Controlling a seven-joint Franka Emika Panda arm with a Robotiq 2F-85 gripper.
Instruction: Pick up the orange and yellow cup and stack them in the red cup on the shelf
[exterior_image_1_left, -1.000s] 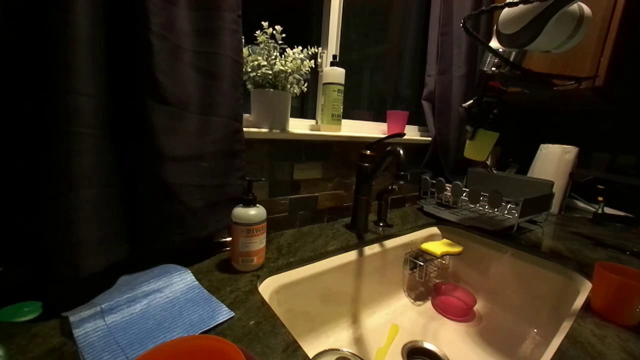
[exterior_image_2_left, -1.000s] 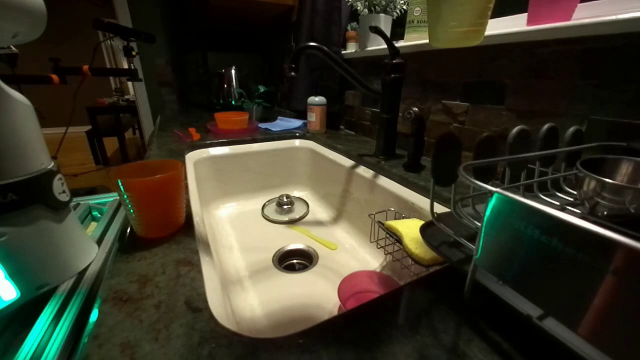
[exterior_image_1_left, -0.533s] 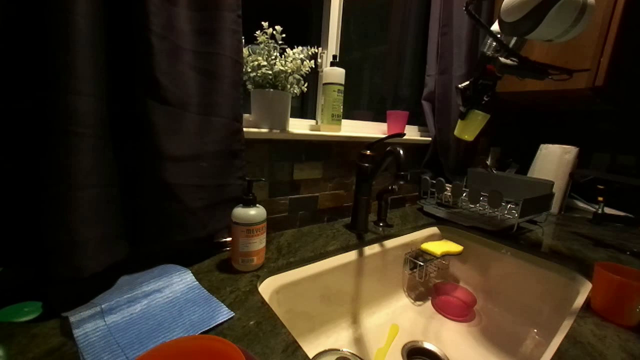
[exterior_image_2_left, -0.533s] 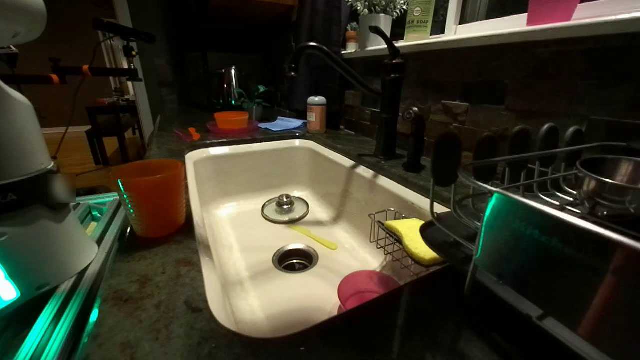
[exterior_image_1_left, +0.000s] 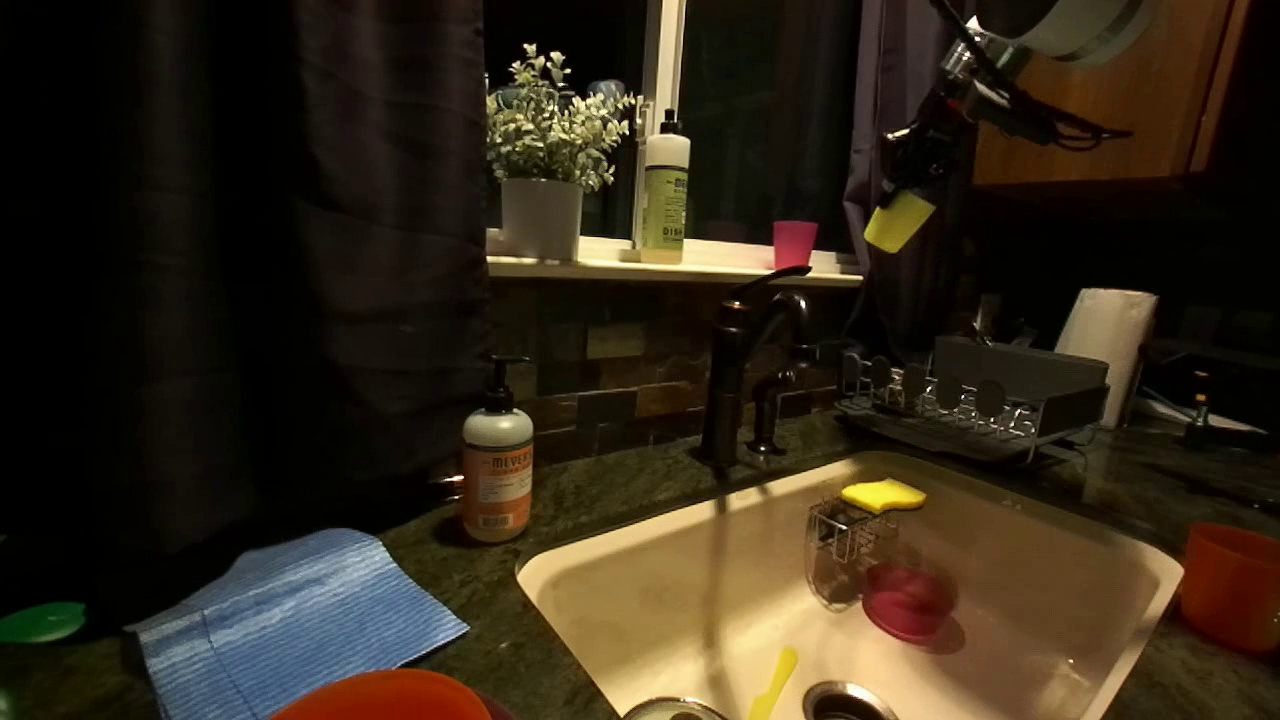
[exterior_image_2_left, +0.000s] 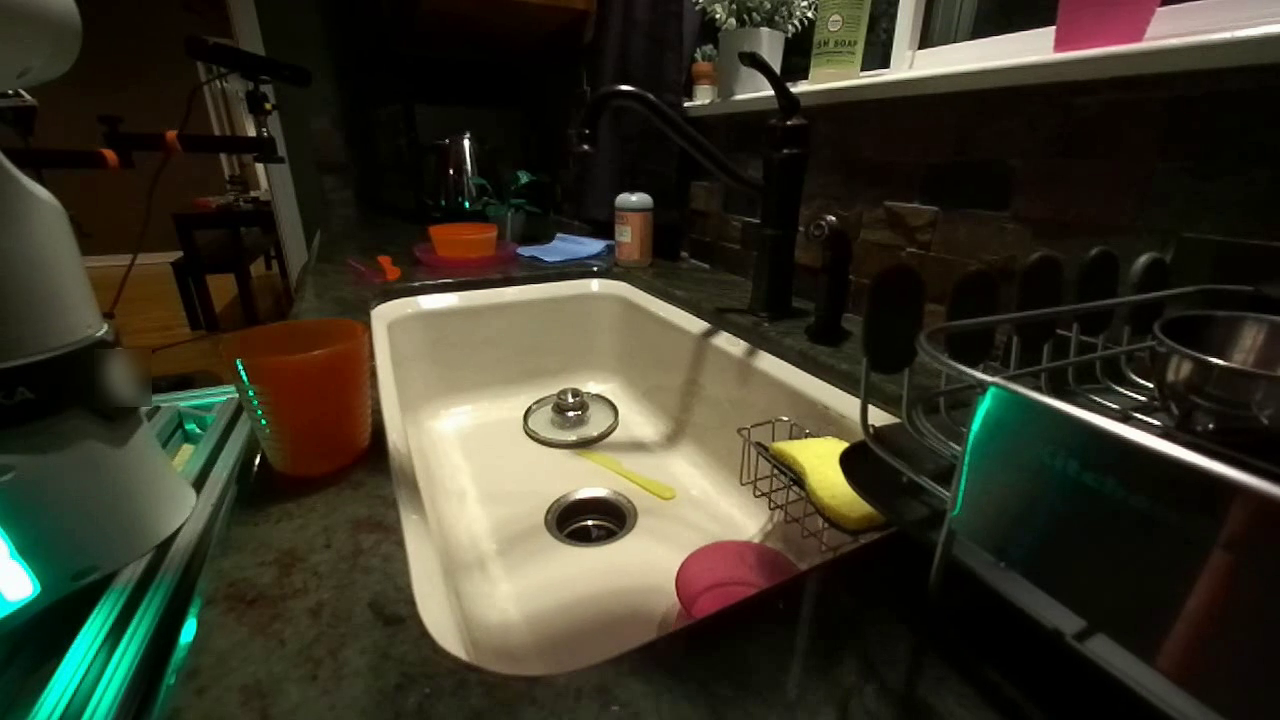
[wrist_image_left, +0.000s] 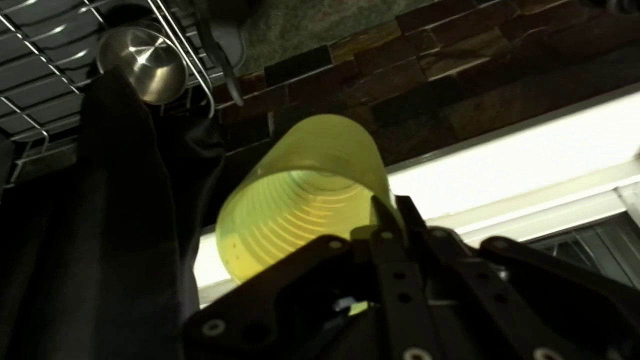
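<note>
My gripper (exterior_image_1_left: 888, 188) is shut on the rim wall of the yellow cup (exterior_image_1_left: 900, 222) and holds it tilted in the air, high above the dish rack. In the wrist view one finger of the gripper (wrist_image_left: 395, 212) is inside the yellow cup (wrist_image_left: 330, 140) and one outside. The reddish-pink cup (exterior_image_1_left: 795, 245) stands upright on the window sill, left of the gripper and lower; it also shows cut off in an exterior view (exterior_image_2_left: 1105, 22). A large orange cup (exterior_image_2_left: 305, 400) stands on the counter beside the sink, seen in both exterior views (exterior_image_1_left: 1232, 588).
The dark faucet (exterior_image_1_left: 725, 380) rises below the sill. A soap bottle (exterior_image_1_left: 666, 200) and potted plant (exterior_image_1_left: 542, 215) stand on the sill. The dish rack (exterior_image_1_left: 1010, 400) holds a metal pot (wrist_image_left: 145, 65). A magenta dish (exterior_image_1_left: 908, 602) and sponge (exterior_image_1_left: 884, 496) are at the sink (exterior_image_2_left: 400, 480).
My gripper has moved up and to the left in an exterior view, carrying the yellow cup, which tilts more. The yellow cup has left the top of an exterior view.
</note>
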